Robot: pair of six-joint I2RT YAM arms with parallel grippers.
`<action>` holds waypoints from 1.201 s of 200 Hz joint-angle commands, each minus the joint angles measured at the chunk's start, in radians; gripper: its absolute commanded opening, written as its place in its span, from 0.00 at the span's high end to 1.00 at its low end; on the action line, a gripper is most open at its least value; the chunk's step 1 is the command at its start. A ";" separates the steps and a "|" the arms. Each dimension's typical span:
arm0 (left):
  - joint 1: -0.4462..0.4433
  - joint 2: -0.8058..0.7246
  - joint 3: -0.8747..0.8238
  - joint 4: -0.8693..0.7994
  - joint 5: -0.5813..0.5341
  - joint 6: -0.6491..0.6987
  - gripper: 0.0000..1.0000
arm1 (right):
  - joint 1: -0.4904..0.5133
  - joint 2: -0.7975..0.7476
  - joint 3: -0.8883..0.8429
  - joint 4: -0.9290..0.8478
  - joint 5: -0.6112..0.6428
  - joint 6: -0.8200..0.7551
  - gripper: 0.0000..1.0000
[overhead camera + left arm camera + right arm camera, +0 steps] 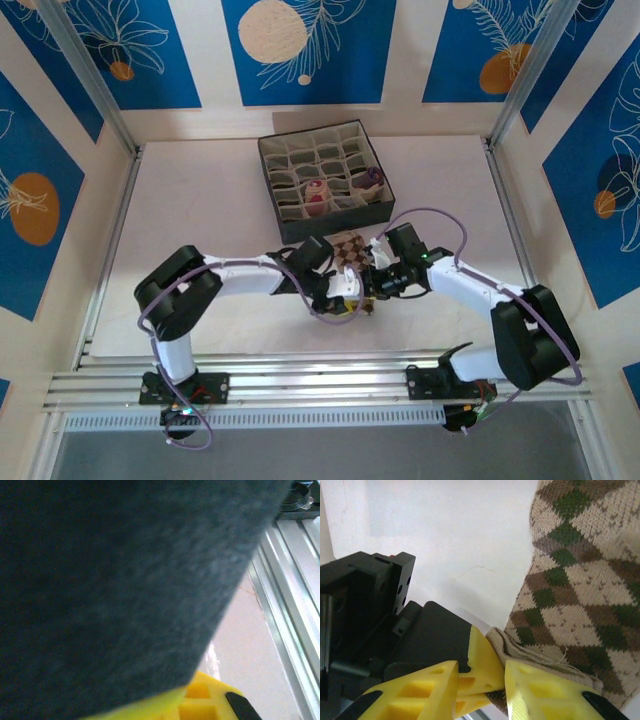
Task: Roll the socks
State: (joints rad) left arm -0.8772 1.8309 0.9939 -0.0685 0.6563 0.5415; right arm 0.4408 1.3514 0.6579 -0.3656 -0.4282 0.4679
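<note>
The brown-cream diamond-patterned sock (350, 250) (570, 580) lies on the white table just in front of the grey box. Both grippers meet at its near edge. My left gripper (343, 290) is shut, its yellow fingers (482, 655) pinching the sock's folded cuff. My right gripper (368, 284) (480, 675) has its jaws apart around that cuff and the left fingertips. Its right finger (545, 690) touches the fabric. Rolled in the box's cells are a beige-and-maroon sock (316, 194) and a dark purple sock (372, 178). In the left wrist view a yellow finger (205, 695) shows under a dark blurred surface.
The grey fabric compartment box (290, 228) stands at the back centre, right behind the grippers. Aluminium rails (300, 385) (295, 580) run along the table's near edge. Blue and cream panels wall in the table on three sides.
</note>
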 commanded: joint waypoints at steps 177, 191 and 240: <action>0.187 0.174 0.059 0.075 0.293 -0.658 1.00 | 0.063 0.115 -0.035 -0.002 0.077 -0.010 0.55; 0.187 0.159 0.039 0.095 0.265 -0.659 1.00 | 0.062 0.138 -0.025 -0.013 0.085 0.000 0.62; 0.180 0.055 -0.076 0.176 0.111 -0.589 0.93 | 0.004 0.223 0.034 -0.096 0.095 0.021 0.89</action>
State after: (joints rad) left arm -0.7025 1.9652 0.9897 0.0399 0.9085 -0.0799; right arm 0.4652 1.5265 0.6689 -0.3626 -0.3775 0.4805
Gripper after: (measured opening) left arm 0.044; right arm 0.130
